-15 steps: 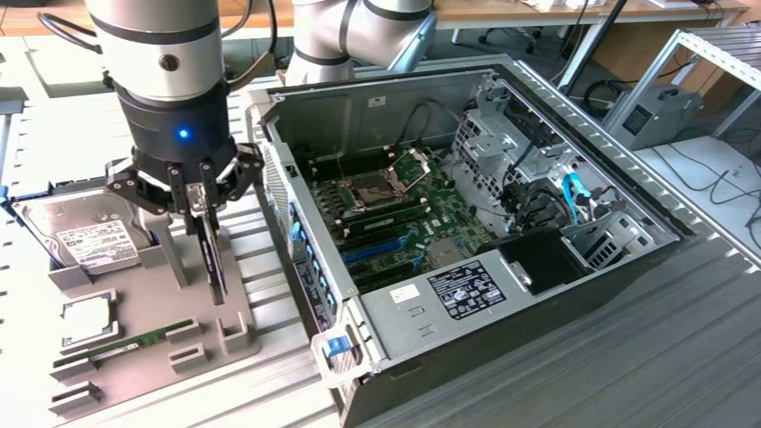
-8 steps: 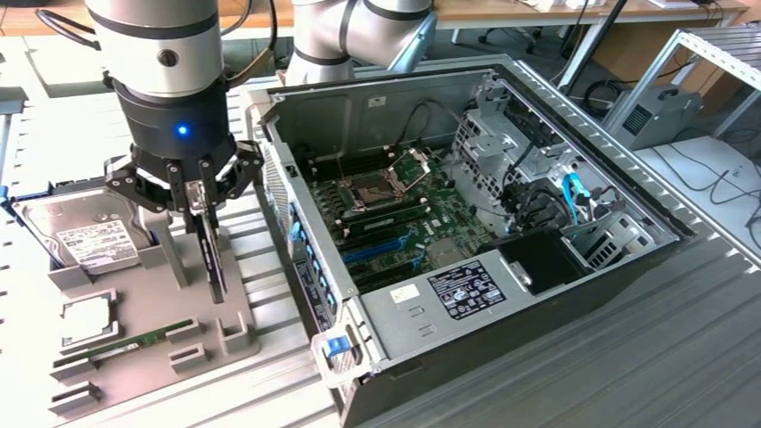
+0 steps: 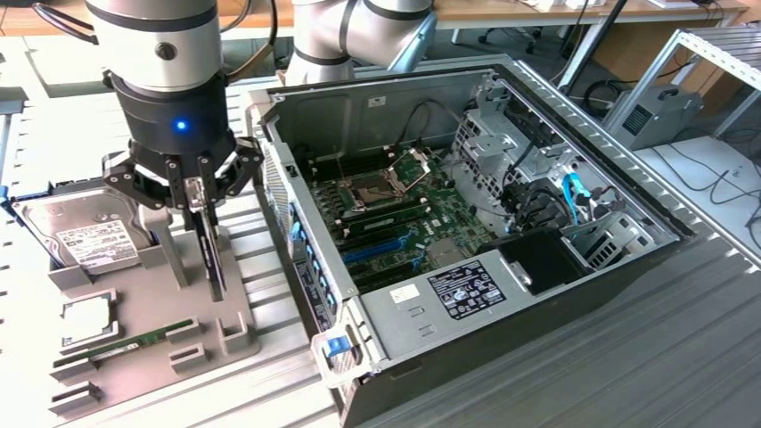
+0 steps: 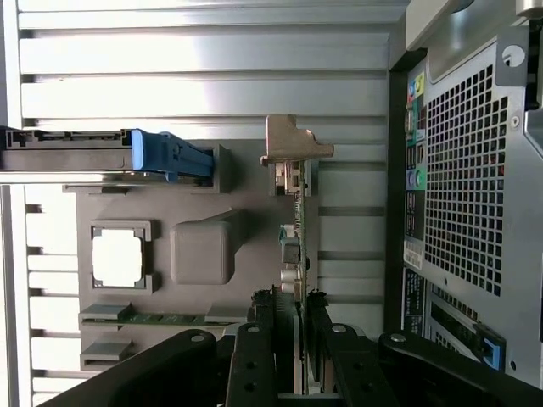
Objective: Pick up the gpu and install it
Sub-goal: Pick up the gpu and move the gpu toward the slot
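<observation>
My gripper (image 3: 196, 209) is clamped on the gpu (image 3: 213, 259), 1 thin card held edge-on. Its long axis runs straight out from my fingertips, silver bracket (image 4: 293, 149) at the far end, over the grey tray (image 3: 149, 303); the open case (image 3: 345, 111) stands beside my hand.

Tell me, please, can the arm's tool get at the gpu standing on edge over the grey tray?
Probably yes. The tool hangs directly above the gpu, its fingers appear closed on both faces of the card, and nothing stands between them.
</observation>
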Controlling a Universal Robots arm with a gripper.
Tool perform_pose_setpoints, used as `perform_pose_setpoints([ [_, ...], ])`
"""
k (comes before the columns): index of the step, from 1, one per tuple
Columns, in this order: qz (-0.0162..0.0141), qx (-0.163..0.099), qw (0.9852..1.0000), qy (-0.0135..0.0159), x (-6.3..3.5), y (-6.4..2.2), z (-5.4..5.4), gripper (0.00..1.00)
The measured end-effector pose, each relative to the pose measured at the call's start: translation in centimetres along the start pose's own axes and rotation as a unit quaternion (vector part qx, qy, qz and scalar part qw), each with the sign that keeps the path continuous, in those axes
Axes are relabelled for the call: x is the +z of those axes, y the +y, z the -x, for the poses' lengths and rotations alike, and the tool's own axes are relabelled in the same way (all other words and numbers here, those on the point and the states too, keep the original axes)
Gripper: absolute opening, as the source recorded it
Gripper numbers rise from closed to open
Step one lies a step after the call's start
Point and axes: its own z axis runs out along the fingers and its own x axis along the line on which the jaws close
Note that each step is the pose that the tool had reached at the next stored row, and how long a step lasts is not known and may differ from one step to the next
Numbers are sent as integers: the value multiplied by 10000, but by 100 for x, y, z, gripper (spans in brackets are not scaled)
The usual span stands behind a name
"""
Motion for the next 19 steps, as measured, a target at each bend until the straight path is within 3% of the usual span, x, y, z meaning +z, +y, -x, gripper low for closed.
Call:
perform_pose_setpoints([
  [19,0,0,10000,0,-97,1,-5,27],
])
